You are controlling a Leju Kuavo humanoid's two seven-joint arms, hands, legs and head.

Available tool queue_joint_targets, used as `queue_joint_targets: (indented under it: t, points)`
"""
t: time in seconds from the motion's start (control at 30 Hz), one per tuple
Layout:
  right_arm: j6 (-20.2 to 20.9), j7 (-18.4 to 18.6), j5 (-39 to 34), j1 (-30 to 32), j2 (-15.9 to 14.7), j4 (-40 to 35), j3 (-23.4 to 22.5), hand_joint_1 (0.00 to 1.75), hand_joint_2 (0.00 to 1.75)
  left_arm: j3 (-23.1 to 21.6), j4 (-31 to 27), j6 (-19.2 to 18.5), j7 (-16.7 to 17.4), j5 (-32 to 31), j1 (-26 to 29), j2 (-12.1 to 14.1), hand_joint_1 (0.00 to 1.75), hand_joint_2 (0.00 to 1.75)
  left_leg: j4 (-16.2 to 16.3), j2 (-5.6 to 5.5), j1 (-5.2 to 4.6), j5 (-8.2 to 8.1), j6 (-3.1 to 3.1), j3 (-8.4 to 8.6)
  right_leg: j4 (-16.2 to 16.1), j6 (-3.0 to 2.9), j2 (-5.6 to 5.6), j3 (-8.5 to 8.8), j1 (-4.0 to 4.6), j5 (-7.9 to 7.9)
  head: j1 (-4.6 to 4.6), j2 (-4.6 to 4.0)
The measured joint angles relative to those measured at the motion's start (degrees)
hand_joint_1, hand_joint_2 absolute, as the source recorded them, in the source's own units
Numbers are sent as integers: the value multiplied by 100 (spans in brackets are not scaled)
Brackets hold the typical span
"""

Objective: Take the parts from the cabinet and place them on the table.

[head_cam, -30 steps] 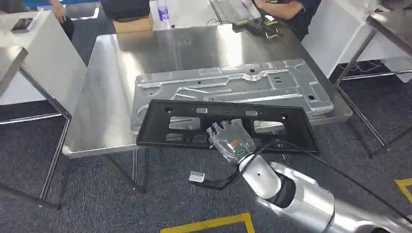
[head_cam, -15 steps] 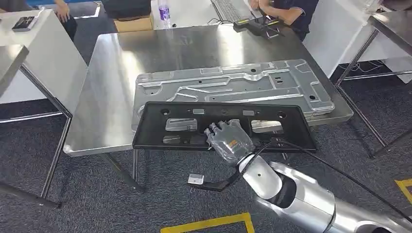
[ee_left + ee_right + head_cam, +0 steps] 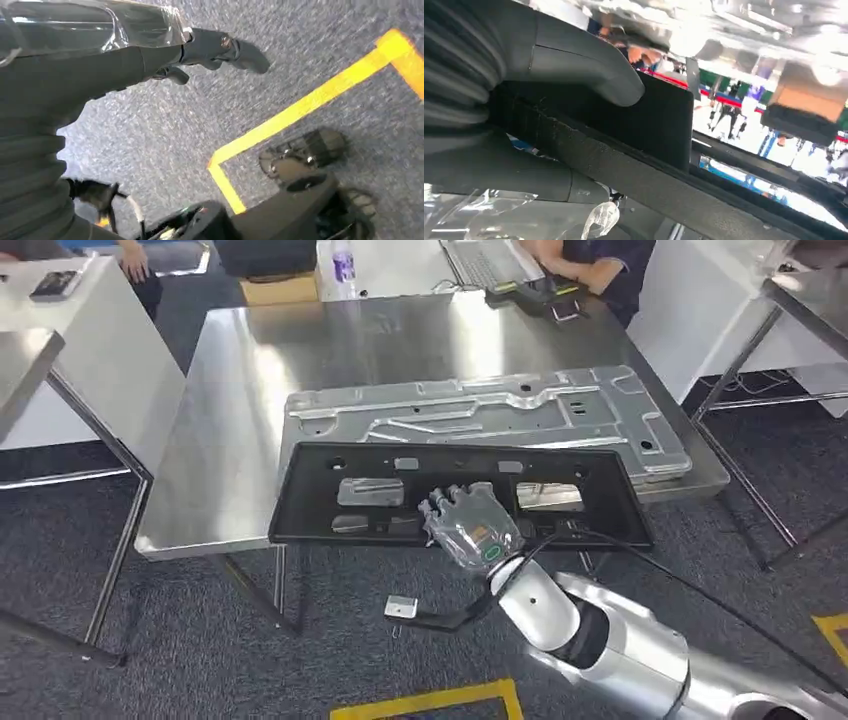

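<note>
The right robot hand point(image 3: 468, 527) grips the near long edge of the black panel point(image 3: 455, 492), thumb point(image 3: 589, 65) over its face. The panel runs crosswise ahead of it, its far edge overlapping the grey metal plate point(image 3: 480, 415) on the surface point(image 3: 235, 410). The left robot hand point(image 3: 125, 45) hangs empty, fingers loosely apart.

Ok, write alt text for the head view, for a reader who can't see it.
The robot's right hand grips the near edge of a long black frame panel, holding it over the front edge of a steel table. The panel's far part overlaps a large silver stamped metal plate lying flat on the table. Grey carpet with yellow floor tape lies below.
</note>
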Motion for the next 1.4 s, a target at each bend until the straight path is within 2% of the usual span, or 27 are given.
queue_joint_targets:
  t: [0.03, 0.07, 0.1, 0.13, 0.2, 0.23, 0.27, 0.3, 0.33, 0.37, 0.4, 0.47, 0.5, 0.57, 0.63, 0.67, 0.7, 0.73, 0.77, 0.8, 0.97, 1.07, 1.4]
  points:
    - [2, 0, -2, 18, -2, 2, 7, 175, 175, 0, 0, -2, 0, 0, -8, -2, 0, 175, 1, -16, 4, -1, -1, -1, 491, 20, 0, -254, -19, -175, 2, 0]
    - [5, 0, -7, 37, -4, 5, 9, 175, 175, 0, 0, -2, 0, -2, -6, -2, 0, 175, 3, -35, 12, -5, -6, -2, 798, 41, 0, -427, -37, -228, 2, 2]
    - [5, 0, -9, 54, -2, 2, 9, 175, 175, 0, 0, -2, 0, -2, 1, -2, 0, 175, 5, -50, 28, -11, -18, 5, 815, 61, 0, -471, -62, -143, 4, 0]
    - [5, 0, -9, 55, -2, 2, 9, 175, 175, 0, 0, -2, 0, -2, 8, -2, 0, 175, 11, -66, 48, -21, -45, 12, 547, 84, -1, -370, -91, 60, 4, 2]
    - [5, 0, -9, 49, -2, 2, 9, 175, 175, 0, 0, -2, 0, -2, -2, -5, 0, 175, 78, -110, 118, -76, -154, 22, -533, 164, 1, 147, -159, 615, 7, 0]
    - [5, 0, -9, 49, -4, 5, 9, 175, 175, 0, 0, -2, 0, -2, -6, 2, 0, 175, 131, -118, 121, -120, -226, 2, -919, 233, 45, 327, -206, 636, 18, 0]
    - [7, 0, -9, 48, 2, 7, 9, 175, 175, 0, 0, 2, 0, 0, -24, 15, 0, 175, 178, -136, 82, -156, -282, -37, -916, 153, 126, 319, -154, 620, 24, 0]
    - [2, 0, -11, 56, 2, 2, 9, 175, 175, 0, 0, 2, 0, -2, -18, 15, 0, 175, 174, -131, 83, -155, -302, -55, -917, 81, 103, 299, -176, 638, 2, 2]
    - [5, 0, -13, 56, 2, 2, 9, 175, 175, 0, 0, 4, 2, -2, -13, 17, 0, 175, 170, -131, 88, -162, -222, -56, -917, 83, 98, 291, -170, 637, -2, 0]
    - [2, 0, -11, 54, 2, 2, 9, 175, 175, -2, 0, 2, 0, -4, -3, 15, 0, 175, 152, -129, 87, -131, -108, -54, -917, 78, 98, 286, -168, 640, -4, 0]
    - [5, 4, -11, 54, 2, 2, 9, 175, 175, -2, 0, 2, 2, -4, 2, 15, 0, 175, 140, -129, 87, -121, -33, -51, -917, 60, 99, 279, -156, 648, -4, 0]
    - [-2, 7, -17, 58, 2, 2, 9, 175, 175, 0, 0, 2, 2, -9, -6, 15, 0, 175, 124, -127, 89, -100, 30, -45, -916, 43, 105, 271, -136, 646, -4, 0]
    - [-4, 7, -17, 57, 2, 2, 9, 175, 175, 0, 0, 2, 2, -9, -5, 15, 0, 175, 115, -127, 90, -91, 42, -41, -915, -1, 106, 269, -125, 646, -4, 0]
    - [-6, 7, -24, 59, 2, 2, 9, 175, 175, 0, 0, 2, 2, -9, -3, 15, 0, 175, 92, -126, 100, -85, 39, -26, -912, -24, 106, 268, -103, 637, -4, 0]
    - [-6, 7, -33, 59, 2, 2, 9, 175, 175, -2, 0, 2, 2, -4, -2, 15, 0, 175, 86, -126, 117, -77, 9, -28, -909, -44, 105, 266, -77, 631, -4, 0]
    - [-6, 7, -37, 59, 2, 2, 9, 175, 175, 0, 0, 2, 9, 0, -2, 15, 0, 175, 84, -126, 124, -80, -25, -29, -908, -49, 104, 266, -70, 628, -4, 0]
    - [-4, 7, -46, 58, 2, 2, 9, 175, 175, 0, 0, 2, 28, 9, -1, 15, 0, 175, 77, -126, 132, -78, -94, -28, -906, -51, 104, 265, -64, 626, -4, 0]
    - [-4, 7, -55, 59, 2, 2, 9, 175, 175, 0, 0, 2, 37, 13, 1, 15, 0, 175, 64, -126, 145, -84, -218, -23, -904, -56, 103, 263, -57, 623, -4, 0]
    - [-4, 7, -55, 59, 2, 2, 9, 175, 175, 0, 0, 2, 37, 11, 2, 15, 0, 175, 49, -126, 164, -91, -372, -20, -902, -57, 103, 259, -51, 622, -4, 0]
    - [-4, 7, -55, 59, 2, 2, 9, 175, 175, 0, 0, 2, 37, 11, 2, 15, 0, 175, 44, -126, 172, -94, -439, -20, -902, -58, 102, 257, -48, 621, -4, 0]
    - [-2, 7, -59, 58, 2, 2, 9, 175, 175, 0, 0, 2, 35, 7, 4, 15, 0, 175, 46, -126, 172, -98, -459, -27, -902, -60, 100, 257, -47, 620, -4, 0]
    - [5, -22, -61, 56, 2, 2, 9, 175, 175, 0, 0, 15, 35, -13, 5, 15, 0, 175, 70, -128, 131, -103, -451, -42, -904, -56, 92, 257, -71, 624, -4, 0]
    - [5, -70, -87, 44, 2, 2, 20, 175, 175, 0, 0, 70, 35, -92, 1, 13, 0, 175, 81, -128, 116, -112, -436, -46, -905, -53, 90, 258, -95, 625, -4, 0]
